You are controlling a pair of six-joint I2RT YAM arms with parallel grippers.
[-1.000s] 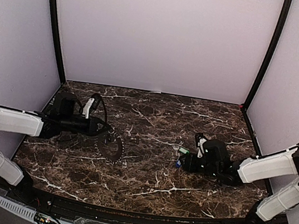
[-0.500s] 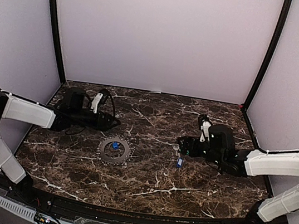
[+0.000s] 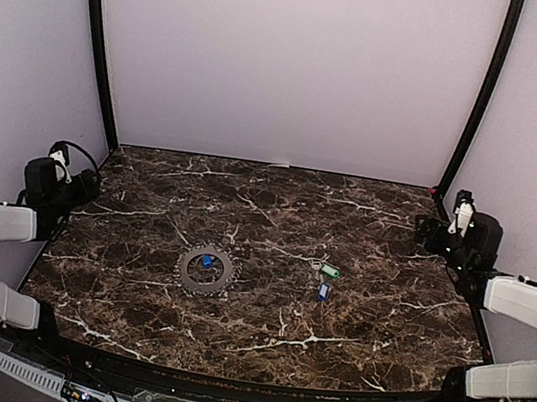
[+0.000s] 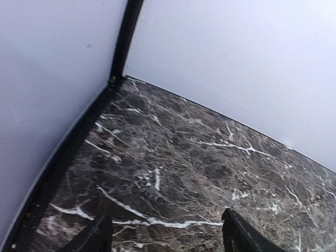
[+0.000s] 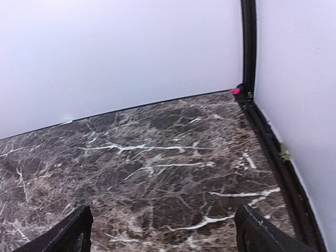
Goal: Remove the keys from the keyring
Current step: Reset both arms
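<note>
The dark-grey toothed keyring (image 3: 206,271) lies flat on the marble table, left of centre, with a blue key (image 3: 207,261) inside its centre hole. A green key (image 3: 331,270) and another blue key (image 3: 322,292) lie loose on the table right of centre, apart from the ring. My left gripper (image 3: 86,184) is pulled back to the left wall and stands open; in the left wrist view its fingertips (image 4: 233,219) frame bare marble. My right gripper (image 3: 430,232) is pulled back to the right wall, open and empty; its fingertips (image 5: 251,218) are wide apart.
Pale walls enclose the dark marble table (image 3: 277,212) on three sides, with black corner posts (image 3: 98,44) at the back. A black strip (image 5: 273,142) runs along the table's right edge. A small pink mark (image 5: 234,91) sits in the far right corner.
Both arms have drawn back from the middle to the side walls. The left gripper let go of the keyring, which now lies flat; the right gripper opened and left two keys on the table.
</note>
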